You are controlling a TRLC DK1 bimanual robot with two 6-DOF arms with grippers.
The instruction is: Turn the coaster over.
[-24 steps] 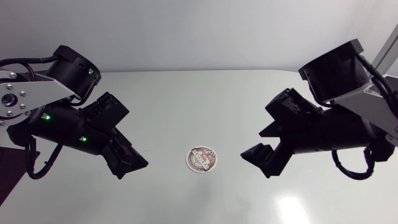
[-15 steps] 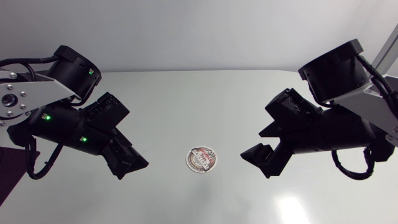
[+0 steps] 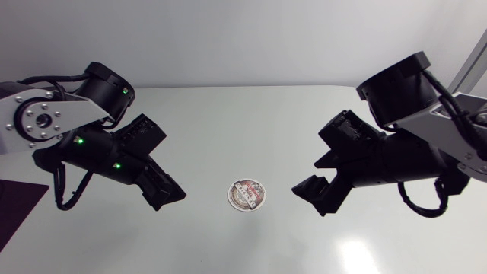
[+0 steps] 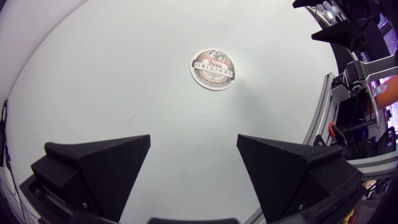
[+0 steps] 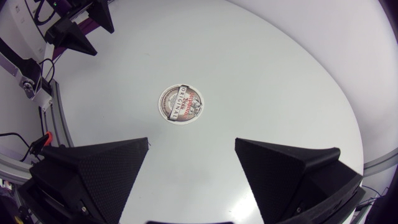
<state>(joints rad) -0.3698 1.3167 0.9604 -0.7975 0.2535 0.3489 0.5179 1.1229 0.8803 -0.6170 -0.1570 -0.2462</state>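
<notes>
A round coaster [image 3: 246, 195] with a printed face up lies flat on the white table, between my two arms. My left gripper [image 3: 169, 195] hangs above the table to the coaster's left, open and empty. My right gripper [image 3: 313, 194] hangs to the coaster's right, also open and empty. In the left wrist view the coaster [image 4: 212, 69] lies well ahead of the wide-apart fingers [image 4: 102, 165]. In the right wrist view the coaster [image 5: 181, 104] lies ahead of the gap between the fingers [image 5: 289, 165], and the left gripper [image 5: 81, 28] shows beyond it.
The white table [image 3: 243, 114] carries only the coaster. A dark patch [image 3: 19, 205] shows at the table's left edge under my left arm.
My left arm has shifted right, towards the coaster. My right arm has edged slightly left. The coaster has not moved.
</notes>
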